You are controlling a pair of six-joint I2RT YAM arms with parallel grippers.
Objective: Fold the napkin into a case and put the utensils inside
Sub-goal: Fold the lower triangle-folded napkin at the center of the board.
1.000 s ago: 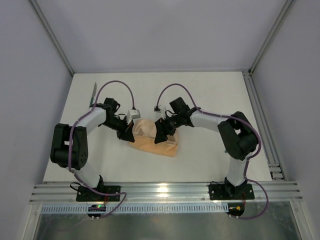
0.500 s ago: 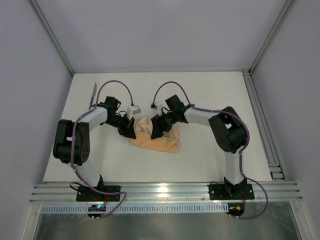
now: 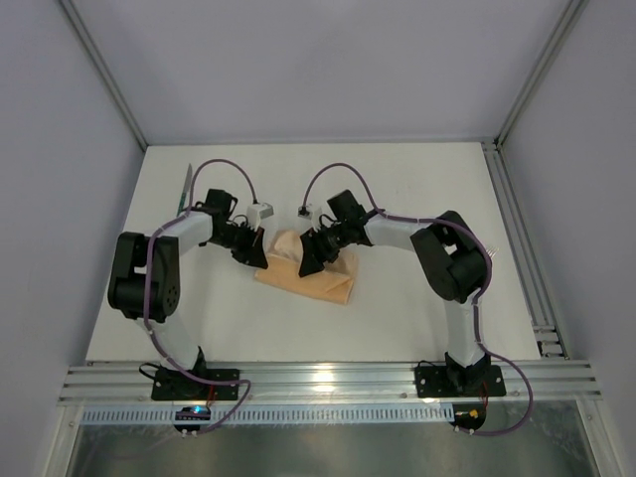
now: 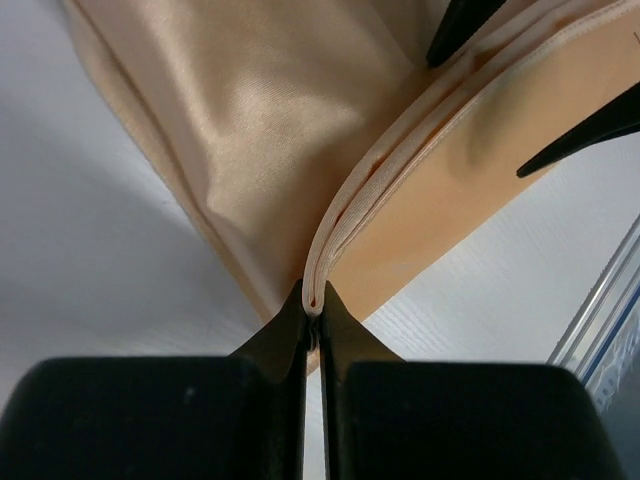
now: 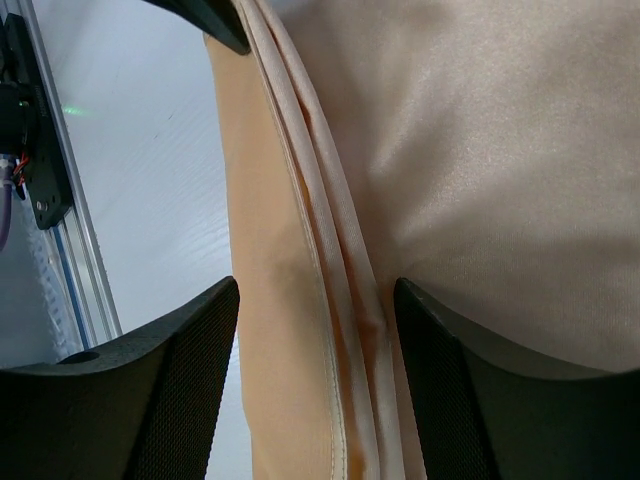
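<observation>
Left gripper [image 3: 256, 258], left of centre in the overhead view: its jaws are closed tight on the napkin [image 3: 316, 280], pinching the near-left end of a doubled hem. The left wrist view shows the grip closely; the two black fingers [image 4: 285, 330] meet at bottom centre of the frame with the layered cloth edge caught between them. Above and to the left, near the upper-left corner of the white table [image 3: 417, 189], lies one slim utensil [image 3: 185, 187], well apart from the cloth; whether it is the knife or the fork cannot be told. The napkin sits at the middle of the overhead view, folded into a peach-orange oblong that slopes down toward the right. Right gripper [image 3: 310, 260], just right of the cloth's upper part: jaws held wide. In the right wrist view its fingers [image 5: 190, 380] straddle the hem ridge, one on each side, without closing on it.
</observation>
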